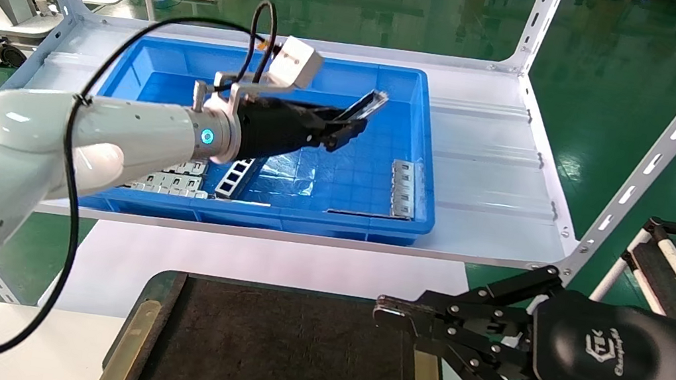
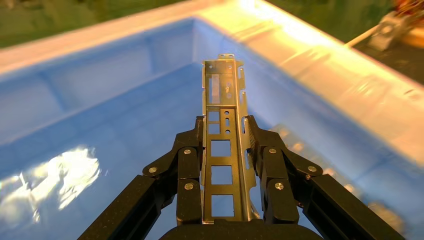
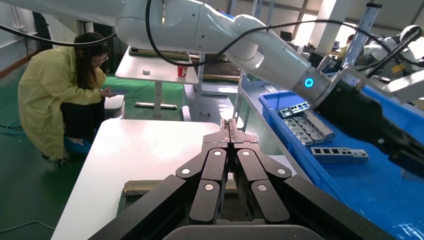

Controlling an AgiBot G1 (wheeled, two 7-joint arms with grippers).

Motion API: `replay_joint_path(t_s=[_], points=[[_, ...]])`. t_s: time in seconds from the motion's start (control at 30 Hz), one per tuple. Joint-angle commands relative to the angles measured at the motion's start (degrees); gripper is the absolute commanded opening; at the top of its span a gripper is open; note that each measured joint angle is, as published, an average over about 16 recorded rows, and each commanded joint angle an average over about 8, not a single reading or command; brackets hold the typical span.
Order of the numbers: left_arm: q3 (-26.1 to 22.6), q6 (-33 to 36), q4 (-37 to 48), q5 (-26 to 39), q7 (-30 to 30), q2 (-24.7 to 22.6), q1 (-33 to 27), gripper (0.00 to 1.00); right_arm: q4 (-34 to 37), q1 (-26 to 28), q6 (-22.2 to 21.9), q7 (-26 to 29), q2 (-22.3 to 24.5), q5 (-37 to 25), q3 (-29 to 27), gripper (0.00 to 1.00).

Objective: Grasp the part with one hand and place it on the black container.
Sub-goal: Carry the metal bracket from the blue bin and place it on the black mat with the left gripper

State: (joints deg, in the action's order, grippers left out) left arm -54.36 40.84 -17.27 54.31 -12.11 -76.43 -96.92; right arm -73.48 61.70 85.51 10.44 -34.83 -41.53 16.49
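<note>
My left gripper (image 1: 347,128) is shut on the part (image 1: 367,104), a slim shiny silver channel with square cutouts. It holds the part in the air over the blue bin, the part's free end tilted upward. In the left wrist view the part (image 2: 222,90) runs lengthwise between the fingers (image 2: 189,165) of the left gripper (image 2: 223,125). The black container (image 1: 280,356), a flat felt tray with brass side strips, lies on the near white table. My right gripper (image 1: 383,311) is shut and empty, parked over the container's right edge; it also shows in its wrist view (image 3: 230,127).
The deep blue bin (image 1: 426,183) sits on a white shelf and holds a grey ladder-like frame (image 1: 235,176), a silver plate with square cutouts (image 1: 403,190) and several more plates (image 1: 175,182). A slanted shelf post (image 1: 650,163) stands at the right. A person in yellow (image 3: 60,100) crouches beyond the table.
</note>
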Motion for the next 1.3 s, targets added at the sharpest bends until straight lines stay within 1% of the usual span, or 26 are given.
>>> replay_joint_path(t_s=[0.03,0.2,0.43,0.53,0.67,0.83,0.97,1.13,1.3], points=[[0.5,1.5,0.2,-1.2,1.0,0.2,-0.7,0.00,0.0,0.0,0.0,0.0,0.0,0.0,0.0,0.00],[2.2,11.0,0.4,-4.0,4.6,3.4,-1.9,0.00,0.0,0.0,0.0,0.0,0.0,0.0,0.0,0.00],[3.3,25.4,-3.1,-6.3,7.3,10.4,-1.7,0.00,0.0,0.0,0.0,0.0,0.0,0.0,0.1,0.00],[3.4,29.8,-6.3,-6.9,7.2,13.6,-1.0,0.00,0.0,0.0,0.0,0.0,0.0,0.0,0.1,0.00],[3.5,33.4,-11.7,-7.7,6.4,17.8,0.6,0.00,0.0,0.0,0.0,0.0,0.0,0.1,0.1,0.00],[3.7,35.2,-19.6,-8.7,4.6,23.2,3.8,0.00,0.0,0.0,0.0,0.0,0.0,0.1,0.1,0.00],[3.7,34.4,-26.6,-9.3,3.0,27.8,7.6,0.00,0.0,0.0,0.0,-0.1,0.0,0.1,0.1,0.00],[3.2,30.7,-35.3,-9.3,1.5,32.6,13.6,0.00,0.0,0.0,-0.1,-0.1,0.1,0.1,0.1,0.00],[2.3,24.5,-42.0,-9.2,-0.8,35.5,20.0,0.00,0.0,0.0,-0.1,-0.1,0.1,0.1,0.1,0.00]])
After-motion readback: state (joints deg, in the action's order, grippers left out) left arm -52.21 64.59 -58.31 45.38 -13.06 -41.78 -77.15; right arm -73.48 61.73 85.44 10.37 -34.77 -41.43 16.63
